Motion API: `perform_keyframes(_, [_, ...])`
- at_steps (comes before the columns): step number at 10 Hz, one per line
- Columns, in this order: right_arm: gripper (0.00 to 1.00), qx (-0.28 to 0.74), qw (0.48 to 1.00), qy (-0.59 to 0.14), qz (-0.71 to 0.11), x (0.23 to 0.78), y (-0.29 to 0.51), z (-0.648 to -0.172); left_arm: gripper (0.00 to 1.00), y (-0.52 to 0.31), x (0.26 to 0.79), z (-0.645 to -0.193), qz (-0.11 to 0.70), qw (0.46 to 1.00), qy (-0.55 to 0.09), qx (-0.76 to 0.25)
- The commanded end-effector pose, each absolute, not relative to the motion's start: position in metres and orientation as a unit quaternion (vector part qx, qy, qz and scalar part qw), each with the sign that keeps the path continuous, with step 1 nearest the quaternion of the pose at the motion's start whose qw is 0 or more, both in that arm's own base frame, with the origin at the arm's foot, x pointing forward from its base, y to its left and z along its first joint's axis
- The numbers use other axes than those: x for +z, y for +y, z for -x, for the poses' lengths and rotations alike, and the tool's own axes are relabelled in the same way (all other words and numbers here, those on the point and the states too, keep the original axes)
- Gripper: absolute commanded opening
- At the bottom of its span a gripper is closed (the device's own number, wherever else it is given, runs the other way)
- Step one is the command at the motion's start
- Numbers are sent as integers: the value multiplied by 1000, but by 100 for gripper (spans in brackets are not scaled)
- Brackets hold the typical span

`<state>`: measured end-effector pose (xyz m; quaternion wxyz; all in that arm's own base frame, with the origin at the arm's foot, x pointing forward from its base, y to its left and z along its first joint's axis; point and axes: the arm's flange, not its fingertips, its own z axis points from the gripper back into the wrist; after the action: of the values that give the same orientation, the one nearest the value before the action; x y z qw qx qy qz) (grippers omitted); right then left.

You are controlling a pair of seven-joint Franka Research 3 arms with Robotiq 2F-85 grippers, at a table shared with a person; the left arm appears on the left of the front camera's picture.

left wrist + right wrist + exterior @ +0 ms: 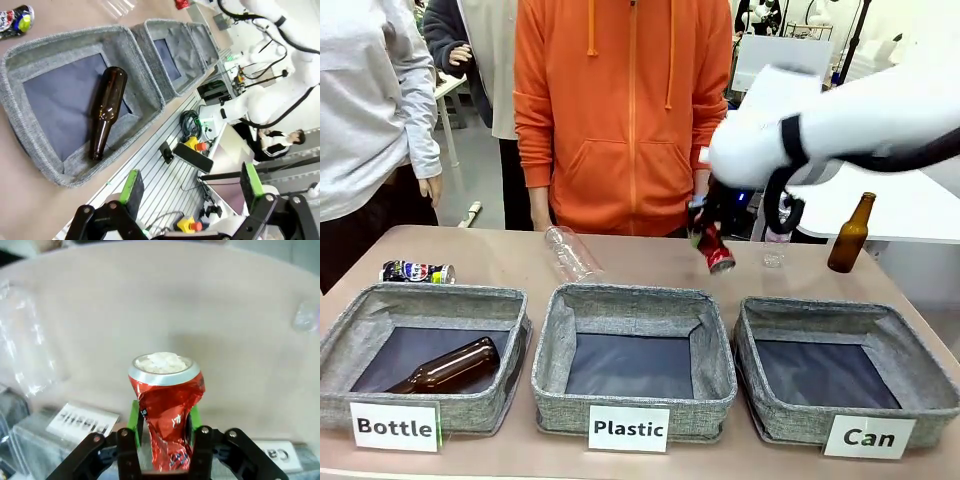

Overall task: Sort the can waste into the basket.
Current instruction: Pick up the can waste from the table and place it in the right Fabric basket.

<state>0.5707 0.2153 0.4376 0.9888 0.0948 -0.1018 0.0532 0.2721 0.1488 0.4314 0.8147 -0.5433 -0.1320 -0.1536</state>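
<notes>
Right claw (162, 432) is pinching the red can (167, 390) at its crumpled waist near the desk's (640, 262) far edge; probably light, slippery, dentable. Left claw (191, 182) is gaping empty.

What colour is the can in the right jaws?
Shiny red can, silver rim; best in the right wrist view.

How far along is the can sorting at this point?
Done: nothing yet; the Can basket holds no cans. In hand: the right gripper is shut on the crushed red can, held above the table. Left: drop it in, then fetch the dark can lying behind the Bottle basket.
</notes>
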Motion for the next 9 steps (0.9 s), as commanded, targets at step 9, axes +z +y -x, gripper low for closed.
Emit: perform_keyframes(9, [0, 650, 757, 62, -16, 486, 70, -375, 100, 148, 434, -271, 548, 812, -131, -152])
